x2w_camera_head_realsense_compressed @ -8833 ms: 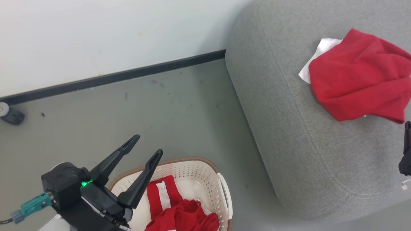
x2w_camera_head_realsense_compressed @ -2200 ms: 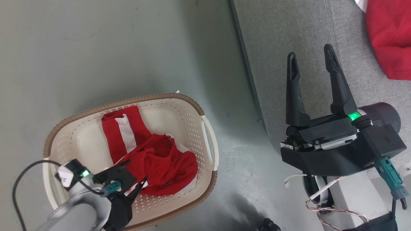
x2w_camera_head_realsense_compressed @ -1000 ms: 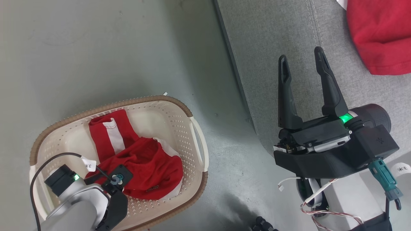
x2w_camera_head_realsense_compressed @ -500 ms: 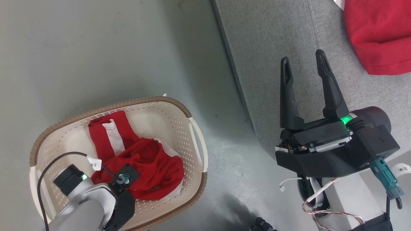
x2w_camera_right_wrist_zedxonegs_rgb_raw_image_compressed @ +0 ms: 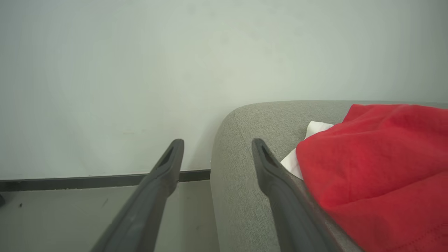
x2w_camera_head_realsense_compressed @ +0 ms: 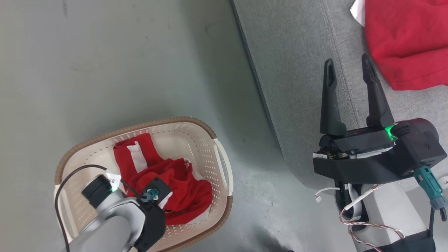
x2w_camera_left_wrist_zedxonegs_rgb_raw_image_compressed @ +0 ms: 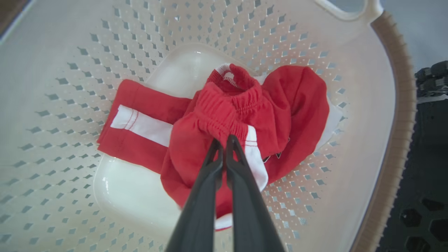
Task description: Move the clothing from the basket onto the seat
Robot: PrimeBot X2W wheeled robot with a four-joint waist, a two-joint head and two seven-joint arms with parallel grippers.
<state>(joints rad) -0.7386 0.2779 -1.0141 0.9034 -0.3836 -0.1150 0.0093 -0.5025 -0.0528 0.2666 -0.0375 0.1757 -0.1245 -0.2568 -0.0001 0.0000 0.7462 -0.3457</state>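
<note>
In the cream basket on the floor lies a heap of red clothing with white stripes. Seen from the left wrist, my left gripper is shut on the gathered elastic waistband of the top garment, inside the basket. From the head, my left wrist covers those fingers. Another red garment rests on the grey seat. My right gripper hovers open over the seat's edge, just left of that garment, with nothing between its fingers.
Grey floor surrounds the basket, and the seat's front edge runs close to its right. A pale wall with a dark skirting stands behind. Loose cables hang under my right arm. My dark base sits beside the basket.
The head camera has shifted. My left gripper has closed on the red garment, whose cloth now bunches up under my wrist. The right gripper stays open but has moved and turned.
</note>
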